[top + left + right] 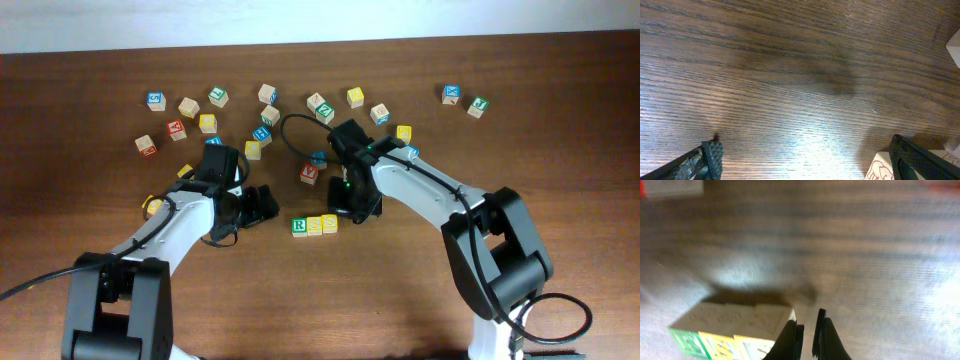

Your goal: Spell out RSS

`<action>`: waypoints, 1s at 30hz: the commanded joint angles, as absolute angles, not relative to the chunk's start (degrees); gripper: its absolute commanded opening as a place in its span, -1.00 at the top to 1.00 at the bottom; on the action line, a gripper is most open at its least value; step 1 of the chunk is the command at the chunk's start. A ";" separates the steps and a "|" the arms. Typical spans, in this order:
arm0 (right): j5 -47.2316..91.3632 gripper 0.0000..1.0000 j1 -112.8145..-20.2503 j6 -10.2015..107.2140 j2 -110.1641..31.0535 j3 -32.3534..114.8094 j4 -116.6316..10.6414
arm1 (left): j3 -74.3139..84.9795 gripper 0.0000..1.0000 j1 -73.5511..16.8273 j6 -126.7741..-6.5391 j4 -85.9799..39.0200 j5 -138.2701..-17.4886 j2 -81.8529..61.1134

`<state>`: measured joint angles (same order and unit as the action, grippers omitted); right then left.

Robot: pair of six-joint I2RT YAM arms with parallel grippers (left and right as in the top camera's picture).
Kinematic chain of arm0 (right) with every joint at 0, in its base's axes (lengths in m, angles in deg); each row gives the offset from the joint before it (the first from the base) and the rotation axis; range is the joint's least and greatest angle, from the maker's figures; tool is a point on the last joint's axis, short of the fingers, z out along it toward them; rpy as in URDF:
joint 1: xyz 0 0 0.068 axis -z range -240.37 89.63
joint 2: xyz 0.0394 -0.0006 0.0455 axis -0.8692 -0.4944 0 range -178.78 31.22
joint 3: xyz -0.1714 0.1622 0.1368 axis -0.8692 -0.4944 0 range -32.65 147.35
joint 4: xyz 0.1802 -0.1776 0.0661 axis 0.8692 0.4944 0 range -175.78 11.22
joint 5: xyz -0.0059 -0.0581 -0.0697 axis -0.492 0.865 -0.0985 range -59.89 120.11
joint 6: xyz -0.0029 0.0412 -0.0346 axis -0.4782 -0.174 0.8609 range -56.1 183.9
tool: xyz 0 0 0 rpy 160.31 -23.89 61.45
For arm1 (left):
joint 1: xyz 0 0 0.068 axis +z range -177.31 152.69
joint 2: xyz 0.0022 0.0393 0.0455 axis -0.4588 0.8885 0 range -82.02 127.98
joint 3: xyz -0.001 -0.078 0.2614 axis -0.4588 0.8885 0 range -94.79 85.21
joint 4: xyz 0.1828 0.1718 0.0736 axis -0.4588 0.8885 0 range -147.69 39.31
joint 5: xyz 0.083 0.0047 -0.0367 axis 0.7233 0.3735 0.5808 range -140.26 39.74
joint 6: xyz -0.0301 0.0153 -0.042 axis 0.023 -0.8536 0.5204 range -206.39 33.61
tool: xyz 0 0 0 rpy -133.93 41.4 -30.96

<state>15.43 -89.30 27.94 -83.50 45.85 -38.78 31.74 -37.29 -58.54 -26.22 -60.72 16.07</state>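
RSS cubes (730, 327) cropped, lettering blurred

The green R cube (299, 226) sits flat on the counter (400, 300). The first yellow cube (314, 225) touches its right side, and the second yellow cube (329, 223) continues the row.

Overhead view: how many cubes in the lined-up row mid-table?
3, touching in a line: green R cube at image-left, middle yellow cube next, end yellow cube at image-right. None seems hidden.
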 commanded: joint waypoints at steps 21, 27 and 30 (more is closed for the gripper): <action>15.30 0.92 -91.96 30.63 -83.72 45.35 -42.97 | 33.75 -0.98 -36.88 -59.08 -25.70 -59.24 18.36; 15.17 0.92 -91.98 30.65 -83.72 45.35 -44.20 | 33.75 -0.98 -36.90 -59.08 -25.70 -59.24 18.36; 14.69 0.92 -93.03 30.89 -83.72 45.35 -44.31 | 33.75 -0.98 -36.88 -59.08 -25.72 -59.24 18.36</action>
<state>15.45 -91.70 30.15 -83.50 45.65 -44.09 31.74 -37.29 -58.54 -26.22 -60.72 16.07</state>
